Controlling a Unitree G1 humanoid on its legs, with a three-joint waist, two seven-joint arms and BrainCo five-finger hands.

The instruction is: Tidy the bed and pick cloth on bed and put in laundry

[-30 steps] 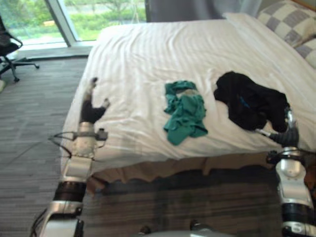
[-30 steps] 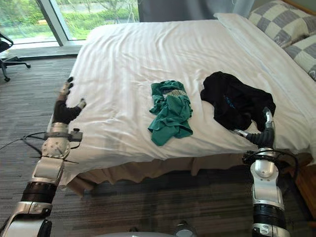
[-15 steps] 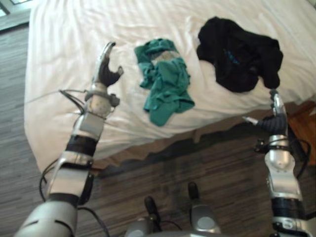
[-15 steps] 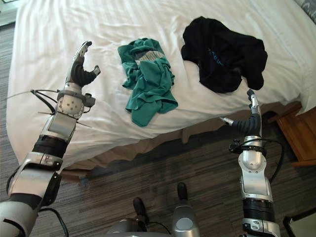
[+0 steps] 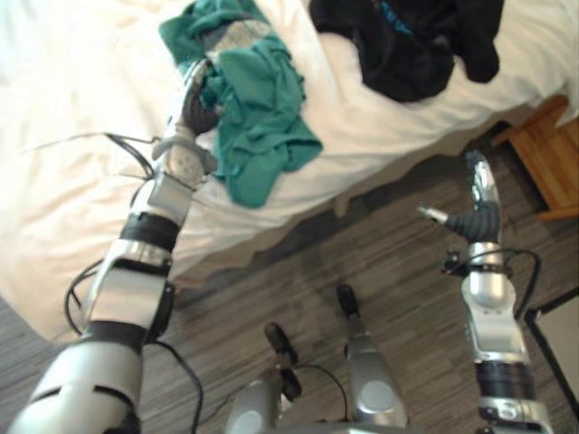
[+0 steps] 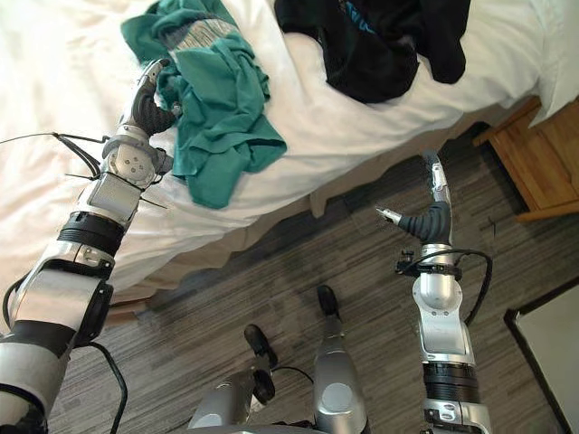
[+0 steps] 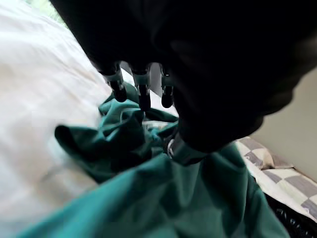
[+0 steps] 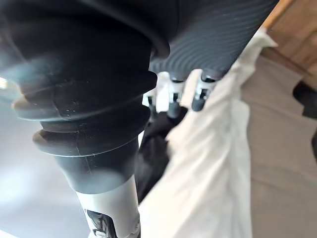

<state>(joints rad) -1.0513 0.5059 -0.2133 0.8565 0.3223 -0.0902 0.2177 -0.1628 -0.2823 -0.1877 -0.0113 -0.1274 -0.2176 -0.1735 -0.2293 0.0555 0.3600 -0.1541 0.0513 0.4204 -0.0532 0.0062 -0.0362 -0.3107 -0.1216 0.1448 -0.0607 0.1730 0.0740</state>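
Nearby, green cloth (image 6: 217,104), black garment (image 6: 380,45) — wooden nightstand (image 6: 536,167)

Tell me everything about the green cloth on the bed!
The green cloth is teal, soft-looking and crumpled in a heap, with a grey striped patch near its far end. It lies on the white bed, with one end reaching toward the bed's near edge. The left robot hand is at its side with fingers straight, and seems to touch it. The black cloth lies apart from it.
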